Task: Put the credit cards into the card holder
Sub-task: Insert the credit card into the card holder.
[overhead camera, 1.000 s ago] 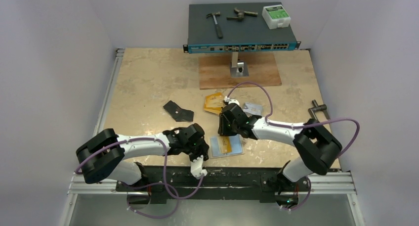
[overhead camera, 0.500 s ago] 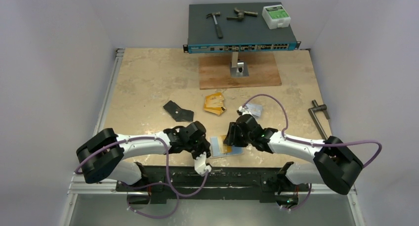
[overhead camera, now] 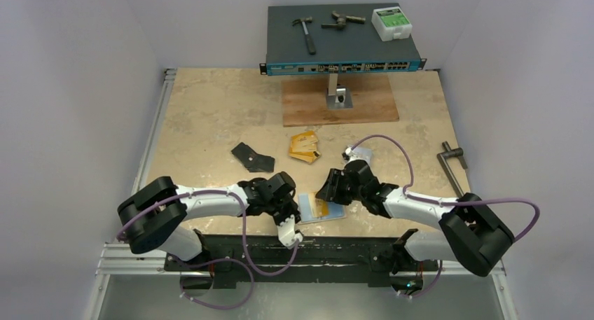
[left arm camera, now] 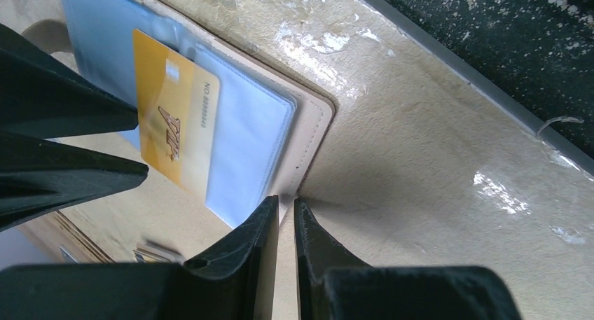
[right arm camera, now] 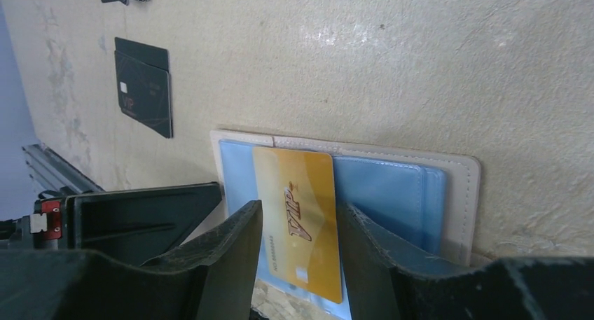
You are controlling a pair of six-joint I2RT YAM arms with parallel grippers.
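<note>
The left fingers (left arm camera: 260, 237) are nearly together, and the pale rim at one corner of the card holder (left arm camera: 316, 121) runs into the thin slit between their tips, so they pinch its edge. The right fingers (right arm camera: 225, 255) stand partly apart above the holder, and a gold card (right arm camera: 294, 183) shows in the gap between them; neither finger presses on it. That card lies lengthwise on the light-blue inner pockets, the blue still showing past its short end towards the right wrist camera; whether it sits inside a pocket cannot be told. The holder lies open and flat at the near edge of the worktop (overhead camera: 210, 117), between the two arms. Farther back, near the middle, sits a small stack of orange cards (overhead camera: 303, 146), and a silvery card (overhead camera: 361, 152) lies just beyond the right wrist. A few black cards lie overlapping to the left of the orange stack, apart from it.
</note>
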